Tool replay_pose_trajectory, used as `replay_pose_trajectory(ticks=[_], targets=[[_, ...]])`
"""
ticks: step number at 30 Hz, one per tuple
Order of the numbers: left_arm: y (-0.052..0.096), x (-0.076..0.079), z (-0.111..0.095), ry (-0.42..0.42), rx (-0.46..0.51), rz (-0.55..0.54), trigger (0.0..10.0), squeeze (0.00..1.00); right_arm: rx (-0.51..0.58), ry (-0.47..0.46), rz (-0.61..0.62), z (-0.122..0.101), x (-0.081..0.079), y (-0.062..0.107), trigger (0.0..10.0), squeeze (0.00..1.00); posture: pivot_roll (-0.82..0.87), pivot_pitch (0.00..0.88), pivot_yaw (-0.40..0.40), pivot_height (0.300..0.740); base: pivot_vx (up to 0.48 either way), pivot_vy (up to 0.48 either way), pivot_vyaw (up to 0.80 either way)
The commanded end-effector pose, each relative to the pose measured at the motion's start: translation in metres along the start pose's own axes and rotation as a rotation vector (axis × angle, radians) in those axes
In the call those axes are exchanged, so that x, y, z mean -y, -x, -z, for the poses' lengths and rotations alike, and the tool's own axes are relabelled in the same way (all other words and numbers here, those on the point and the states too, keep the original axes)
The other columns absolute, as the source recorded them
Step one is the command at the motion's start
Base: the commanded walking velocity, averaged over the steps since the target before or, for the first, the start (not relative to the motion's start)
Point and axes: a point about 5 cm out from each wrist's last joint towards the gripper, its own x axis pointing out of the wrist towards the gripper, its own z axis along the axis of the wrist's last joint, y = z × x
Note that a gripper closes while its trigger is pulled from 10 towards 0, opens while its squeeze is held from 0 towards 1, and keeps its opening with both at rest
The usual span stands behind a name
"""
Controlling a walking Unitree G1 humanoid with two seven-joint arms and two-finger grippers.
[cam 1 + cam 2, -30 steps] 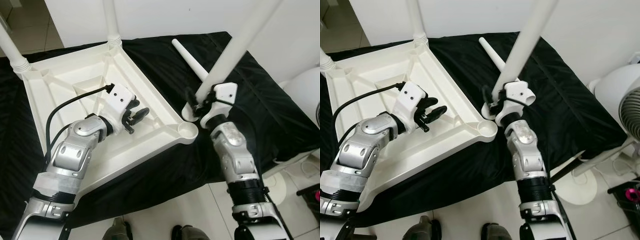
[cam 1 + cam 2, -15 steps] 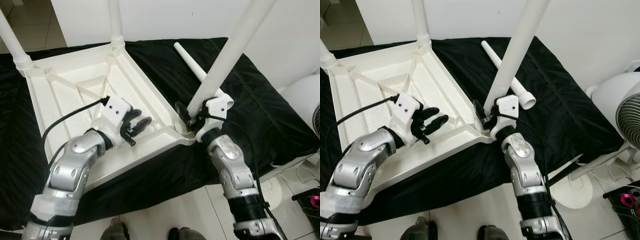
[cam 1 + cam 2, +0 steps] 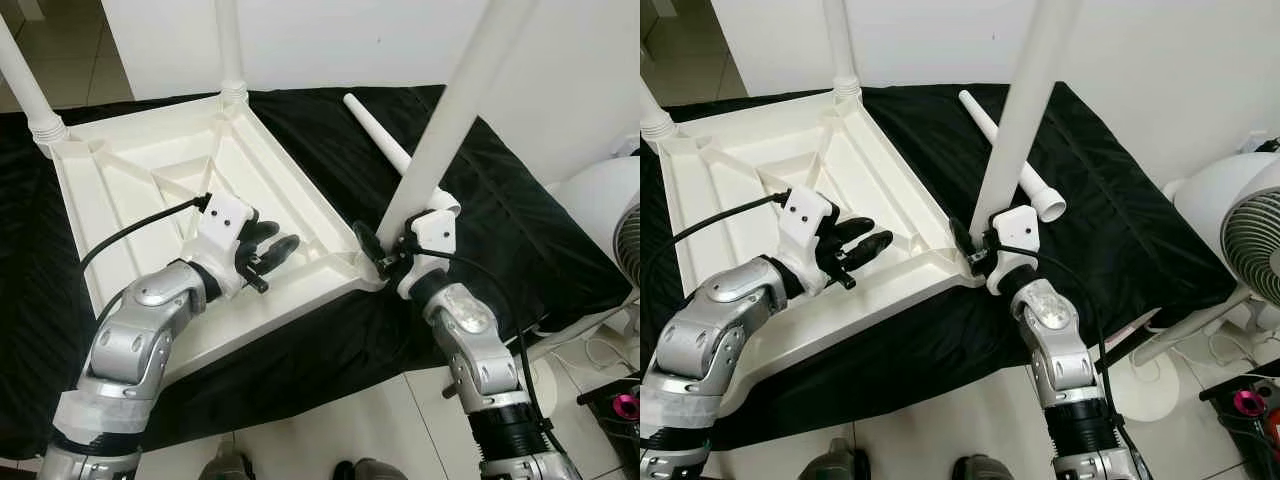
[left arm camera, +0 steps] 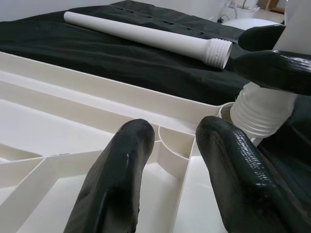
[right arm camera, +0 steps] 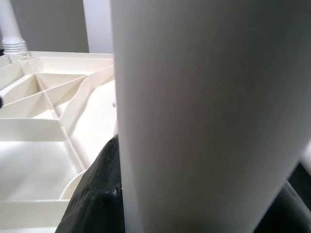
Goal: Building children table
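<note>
Left eye view: an upturned white tabletop is seen lying on a black cloth, with two legs already standing in its far corners, one leg at the far corner and another at the far left. A third leg is clamped between the fingers of the right gripper, and its threaded end is held at the socket of the near right corner; whether it is seated cannot be told, and in the left wrist view the ribbed end looks to be just at the socket's rim. The left gripper, its fingers spread and holding nothing, is poised over the tabletop's ribs beside that corner. A fourth leg is left loose on the cloth beyond the corner. Roughly half the work is judged done: the held leg must be screwed home, then the loose one fitted.
</note>
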Motion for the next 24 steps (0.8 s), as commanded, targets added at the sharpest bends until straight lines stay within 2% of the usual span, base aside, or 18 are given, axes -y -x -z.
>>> replay_pose_trajectory(ticks=[1, 3, 7, 10, 18, 24], targets=[[-0.002, 0.001, -0.002, 0.003, 0.000, 0.003, 10.0, 0.00, -0.076, 0.000, 0.024, 0.015, 0.004, 0.003, 10.0, 0.00, -0.05, 0.076, -0.028, 0.740, 0.000, 0.000, 0.00], [-0.001, 0.003, -0.001, -0.007, -0.001, 0.007, 10.0, 0.00, -0.085, 0.018, 0.018, 0.016, 0.005, -0.004, 10.0, 0.00, -0.05, 0.078, -0.022, 0.740, 0.000, 0.000, 0.00], [0.001, 0.009, 0.002, -0.026, -0.007, 0.026, 10.0, 0.00, -0.082, 0.073, -0.022, 0.017, 0.003, -0.007, 10.0, 0.00, -0.05, 0.083, -0.022, 0.740, 0.000, 0.000, 0.00], [0.004, 0.018, 0.003, -0.046, -0.002, 0.070, 10.0, 0.00, -0.087, 0.179, -0.120, 0.023, -0.004, -0.004, 10.0, 0.00, -0.04, 0.087, -0.022, 0.740, 0.000, 0.000, 0.00], [0.004, 0.013, 0.001, -0.054, -0.005, 0.044, 10.0, 0.00, -0.086, 0.221, -0.209, 0.028, -0.010, 0.003, 10.0, 0.00, -0.04, 0.090, -0.022, 0.740, 0.000, 0.000, 0.00], [0.007, 0.009, 0.000, -0.058, -0.006, 0.027, 10.0, 0.00, -0.070, 0.192, -0.224, 0.030, -0.010, 0.006, 10.0, 0.00, -0.04, 0.094, -0.020, 0.740, 0.000, 0.000, 0.00]])
